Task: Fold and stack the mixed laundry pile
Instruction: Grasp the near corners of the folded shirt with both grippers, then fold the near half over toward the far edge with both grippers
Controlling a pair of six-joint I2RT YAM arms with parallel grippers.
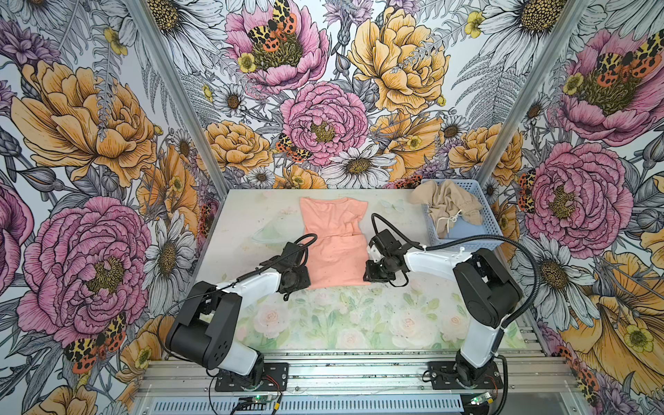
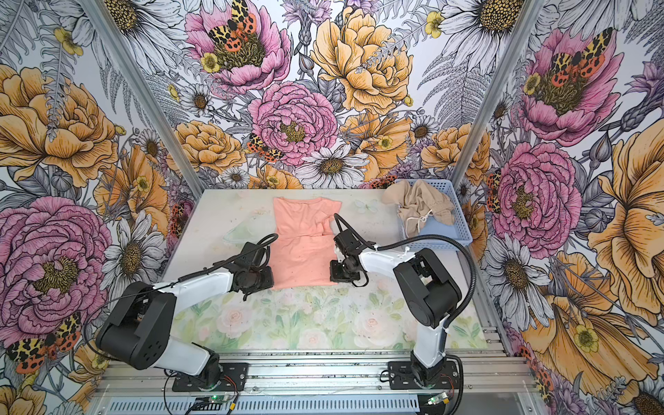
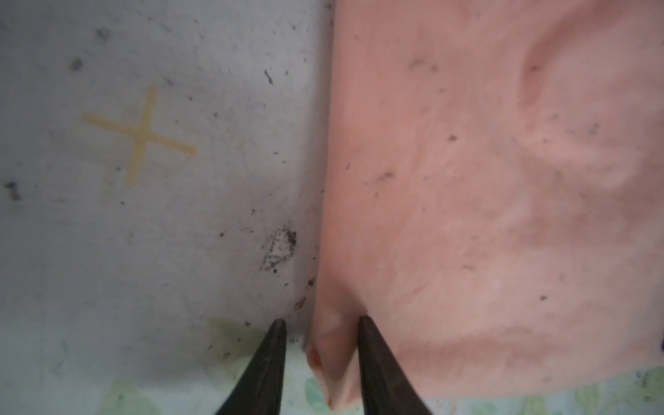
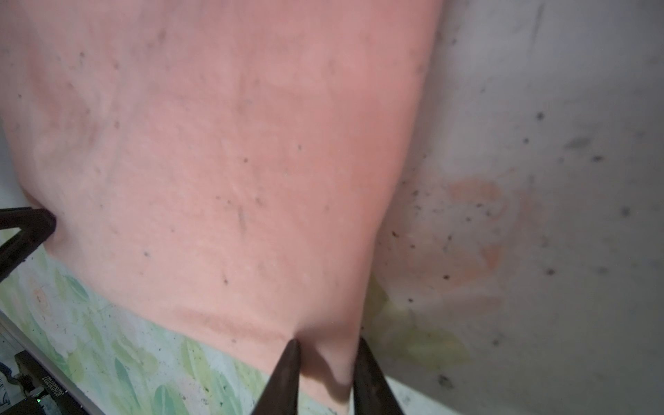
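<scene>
The salmon-peach T-shirt (image 1: 334, 233) (image 2: 305, 233) lies flat in a long strip in the middle of the table, plain side up. At its near left corner my left gripper (image 3: 321, 321) stands open. The corner (image 3: 334, 359) rises between the fingers and touches one, with a gap to the other. My right gripper (image 4: 327, 340) is closing on the near right corner, and the cloth (image 4: 215, 179) puckers at its tips. The beige-tan garment (image 1: 447, 208) (image 2: 418, 208) with a white drawstring sits crumpled in the blue basket (image 1: 481, 215) (image 2: 456, 222).
The basket stands at the back right of the table, just beyond my right arm. A yellow cross mark (image 3: 142, 134) is on the table left of the shirt. Flowered walls close in on three sides. A metal rail (image 1: 359, 370) carries both arm bases at the front.
</scene>
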